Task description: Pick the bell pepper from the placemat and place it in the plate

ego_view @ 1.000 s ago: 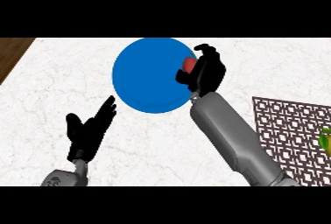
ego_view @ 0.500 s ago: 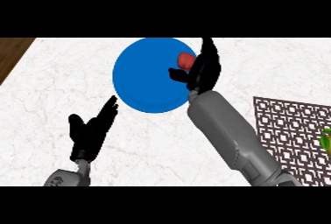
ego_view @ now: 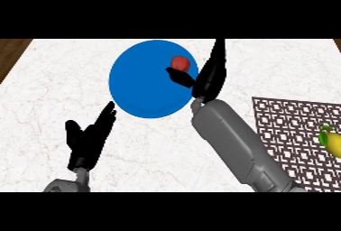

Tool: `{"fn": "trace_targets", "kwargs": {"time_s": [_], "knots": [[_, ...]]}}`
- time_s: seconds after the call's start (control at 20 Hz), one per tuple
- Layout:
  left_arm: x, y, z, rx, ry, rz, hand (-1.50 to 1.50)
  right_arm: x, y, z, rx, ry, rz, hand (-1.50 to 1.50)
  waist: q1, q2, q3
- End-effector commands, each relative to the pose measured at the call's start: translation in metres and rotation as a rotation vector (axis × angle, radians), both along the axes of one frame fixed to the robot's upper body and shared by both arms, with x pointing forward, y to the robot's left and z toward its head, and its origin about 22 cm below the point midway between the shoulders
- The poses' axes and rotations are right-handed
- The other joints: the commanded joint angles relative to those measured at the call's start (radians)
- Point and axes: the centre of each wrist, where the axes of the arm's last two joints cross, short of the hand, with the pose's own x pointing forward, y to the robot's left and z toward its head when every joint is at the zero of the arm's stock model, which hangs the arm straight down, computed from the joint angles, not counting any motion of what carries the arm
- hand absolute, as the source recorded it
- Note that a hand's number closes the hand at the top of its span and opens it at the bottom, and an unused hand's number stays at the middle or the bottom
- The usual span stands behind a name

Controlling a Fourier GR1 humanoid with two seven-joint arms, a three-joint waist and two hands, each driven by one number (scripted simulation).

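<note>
The red bell pepper [ego_view: 179, 62] lies in the blue plate [ego_view: 143, 85], near the plate's right rim. The right hand [ego_view: 208, 76] is open beside it, fingers straight. The left hand [ego_view: 90, 137] rests open near the worktop's front edge. A placemat [ego_view: 293, 135] lies at the right edge.

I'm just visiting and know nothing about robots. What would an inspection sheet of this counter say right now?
Surface: pale marble counter.
Job's things: red bell pepper over the blue plate; patterned placemat at right.
Clutter: yellow-green fruit on the placemat's right edge.
Robot hands: right robot hand by the pepper, fingers straight, thumb reaching toward it, contact unclear; left robot hand open, resting at lower left.
Cables: nothing seen.
Surroundings: brown wooden strip beyond the counter's left edge.
</note>
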Motion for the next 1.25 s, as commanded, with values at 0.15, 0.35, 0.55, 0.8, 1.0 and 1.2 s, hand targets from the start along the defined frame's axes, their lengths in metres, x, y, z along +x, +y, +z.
{"fn": "trace_targets", "kwargs": {"time_s": [0.15, 0.35, 0.55, 0.8, 1.0, 1.2], "knots": [[-0.020, 0.014, -0.028, 0.008, 0.070, 0.049, 0.00, -0.046, 0.007, -0.015, 0.140, -0.014, 0.182, -1.50, -0.051, -0.010, -0.007], [-0.014, 0.016, -0.017, 0.002, 0.086, 0.039, 0.00, -0.082, 0.011, -0.044, 0.136, 0.007, 0.269, -1.50, -0.057, -0.013, -0.007], [-0.020, 0.019, -0.019, -0.001, 0.091, 0.067, 0.00, -0.091, 0.002, -0.061, 0.089, 0.057, 0.320, -1.50, -0.075, -0.019, -0.009], [-0.010, 0.019, -0.024, 0.012, 0.077, 0.087, 0.00, -0.135, 0.013, -0.076, 0.077, 0.110, 0.349, -1.50, -0.091, -0.022, -0.010], [-0.023, 0.032, -0.038, -0.008, 0.094, 0.085, 0.00, -0.145, 0.016, -0.076, 0.065, 0.104, 0.340, -1.50, -0.087, -0.022, -0.010], [-0.013, 0.002, -0.017, 0.003, 0.076, 0.070, 0.00, -0.150, 0.004, -0.090, 0.044, 0.119, 0.318, -1.50, -0.081, -0.020, -0.009]]}}
